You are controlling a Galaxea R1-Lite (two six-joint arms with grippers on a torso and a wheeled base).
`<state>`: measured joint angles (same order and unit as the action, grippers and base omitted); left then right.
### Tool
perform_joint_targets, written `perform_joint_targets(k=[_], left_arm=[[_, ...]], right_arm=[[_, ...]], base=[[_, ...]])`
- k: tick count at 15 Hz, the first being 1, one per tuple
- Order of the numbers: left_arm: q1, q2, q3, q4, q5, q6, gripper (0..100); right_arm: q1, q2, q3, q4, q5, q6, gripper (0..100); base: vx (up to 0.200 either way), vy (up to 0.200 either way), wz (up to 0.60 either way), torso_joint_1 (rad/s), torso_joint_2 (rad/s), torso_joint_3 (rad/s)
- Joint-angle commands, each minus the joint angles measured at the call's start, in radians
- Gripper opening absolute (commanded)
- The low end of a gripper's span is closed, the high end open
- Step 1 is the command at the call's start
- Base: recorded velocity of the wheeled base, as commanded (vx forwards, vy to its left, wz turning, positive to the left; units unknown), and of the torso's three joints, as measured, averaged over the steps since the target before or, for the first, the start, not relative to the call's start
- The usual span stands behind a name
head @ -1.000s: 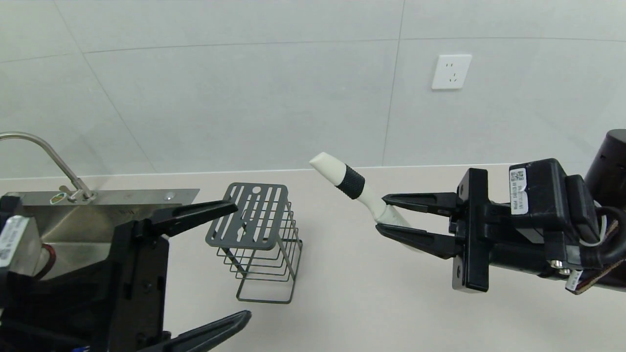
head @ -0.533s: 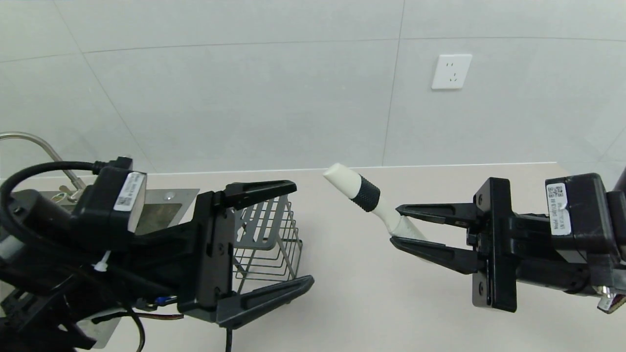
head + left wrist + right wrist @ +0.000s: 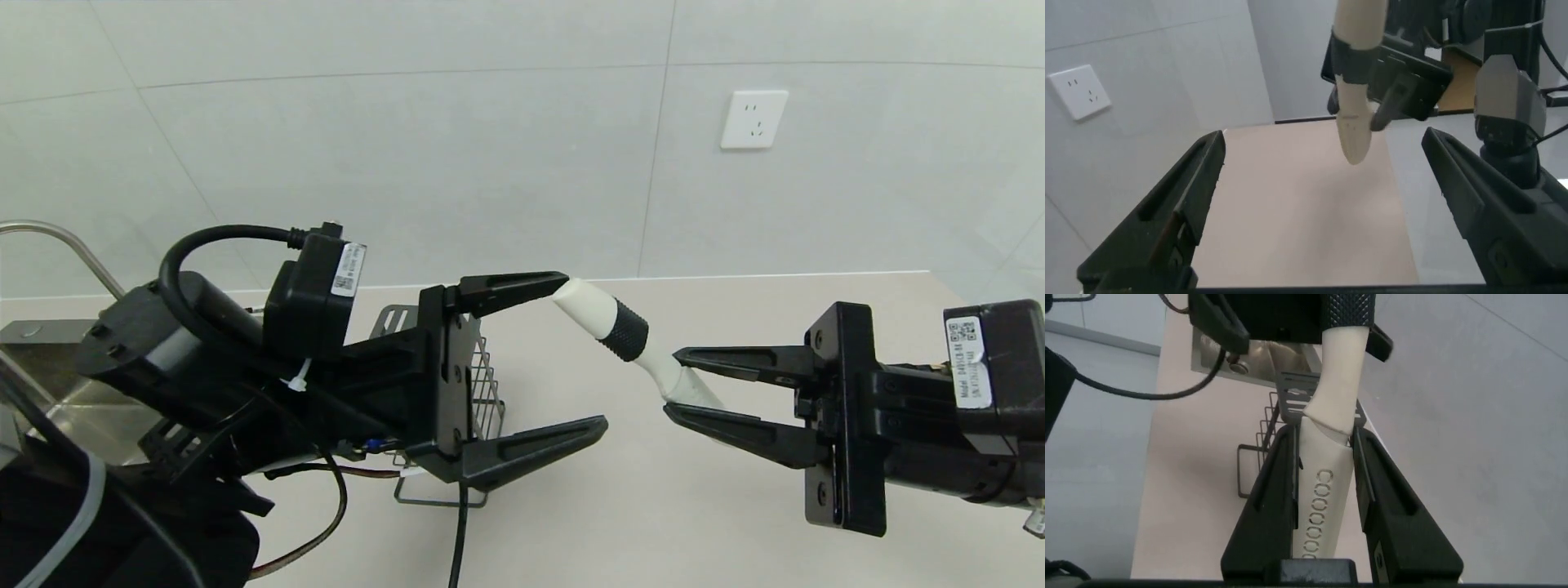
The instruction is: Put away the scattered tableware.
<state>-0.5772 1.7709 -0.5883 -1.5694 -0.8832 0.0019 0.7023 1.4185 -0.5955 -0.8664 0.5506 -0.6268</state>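
A white utensil (image 3: 608, 322) with a black knurled band and a perforated blade (image 3: 1321, 518) hangs above the counter. My right gripper (image 3: 676, 382) is shut on it where handle meets blade, with the handle pointing up and left. My left gripper (image 3: 584, 353) is open, and its upper fingertip (image 3: 555, 284) appears close to the handle's end. In the left wrist view the utensil (image 3: 1355, 106) lies ahead between the spread fingers of the left gripper (image 3: 1324, 140). In the right wrist view, the right gripper (image 3: 1327, 445) clamps the utensil (image 3: 1333, 400).
A grey wire rack (image 3: 488, 384) stands on the beige counter (image 3: 637, 506), partly hidden behind my left gripper. A steel sink (image 3: 49, 400) with a curved tap (image 3: 49, 233) is at the far left. The tiled wall behind carries a socket (image 3: 753, 119).
My left arm has swung up and to the right, from the lower left to the utensil's handle end, staying open. My right gripper has drifted right and slightly down with the utensil.
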Motion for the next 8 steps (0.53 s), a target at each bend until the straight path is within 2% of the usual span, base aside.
perform_joint_targets(k=[1, 3, 8], left_arm=[[-0.026, 0.021, -0.024, -0.001, 0.0, -0.003, 100], [-0.044, 0.021, -0.024, -0.001, 0.0, -0.01, 100], [-0.087, 0.03, -0.111, -0.001, 0.018, -0.063, 100]], right_arm=[[0.0, -0.001, 0.0, 0.0, 0.0, -0.001, 0], [0.0, -0.001, 0.0, 0.0, 0.0, -0.001, 0], [0.0, -0.001, 0.0, 0.0, 0.014, -0.001, 0]], base=[[0.0, 0.0, 0.0, 0.0, 0.0, 0.0], [0.0, 0.0, 0.0, 0.0, 0.0, 0.0], [0.0, 0.0, 0.0, 0.0, 0.0, 0.0]])
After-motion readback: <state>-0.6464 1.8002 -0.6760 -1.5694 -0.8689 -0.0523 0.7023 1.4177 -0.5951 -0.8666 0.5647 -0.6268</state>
